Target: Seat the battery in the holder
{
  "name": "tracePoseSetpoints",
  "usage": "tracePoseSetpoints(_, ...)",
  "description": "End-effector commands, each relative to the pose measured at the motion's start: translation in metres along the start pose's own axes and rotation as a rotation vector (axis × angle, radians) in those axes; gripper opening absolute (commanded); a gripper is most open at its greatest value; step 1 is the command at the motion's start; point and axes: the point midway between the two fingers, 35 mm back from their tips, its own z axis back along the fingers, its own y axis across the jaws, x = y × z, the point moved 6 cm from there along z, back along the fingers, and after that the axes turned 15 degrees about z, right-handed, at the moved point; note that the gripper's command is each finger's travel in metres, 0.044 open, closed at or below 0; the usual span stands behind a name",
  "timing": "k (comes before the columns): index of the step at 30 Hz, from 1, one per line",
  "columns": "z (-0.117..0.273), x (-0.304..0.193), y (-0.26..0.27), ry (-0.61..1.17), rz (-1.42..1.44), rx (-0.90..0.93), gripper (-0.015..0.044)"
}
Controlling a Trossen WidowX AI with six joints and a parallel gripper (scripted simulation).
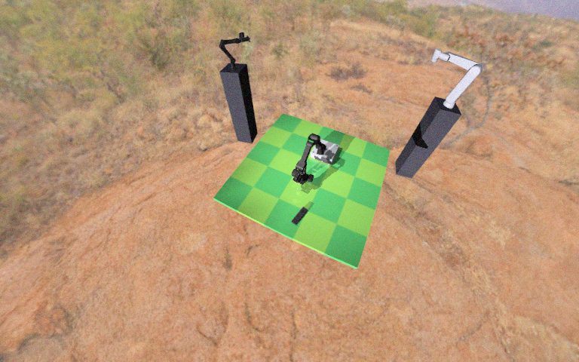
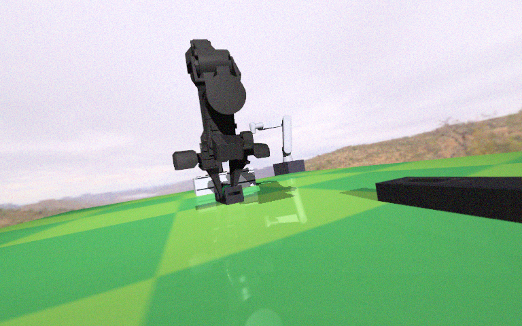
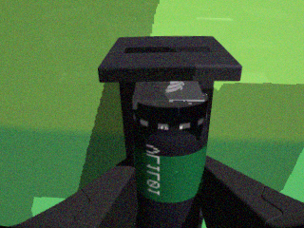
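The battery (image 3: 182, 178), dark with a green band and pale lettering, lies between the fingers of my gripper (image 3: 167, 167) (image 2: 226, 188), which is shut on it. The black holder (image 3: 171, 63) (image 2: 234, 195) stands low at the mat. Its slotted end piece overhangs at the top of the wrist view. The battery's grey end face with a white mark shows just below the edge of that end piece, between the holder's side walls. Whether any of it reaches under the lip cannot be told. The battery's other end and the spring are hidden.
A black bar-shaped block (image 1: 300, 215) (image 2: 442, 193) lies on the green checkered mat (image 1: 354, 251). A white and grey box (image 1: 332, 150) is by the arm's base. Two dark pillars (image 1: 239, 104) (image 1: 427, 136) carrying other arms stand beyond the mat's edges.
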Motion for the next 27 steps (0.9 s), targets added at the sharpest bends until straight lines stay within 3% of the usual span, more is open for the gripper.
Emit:
tracePoseSetpoints(1,0.000,0.002,-0.001,-0.043,0.003,-0.009,0.0083)
tracePoseSetpoints(27,-0.004,-0.008,0.003,-0.130,0.008,-0.035,0.0083)
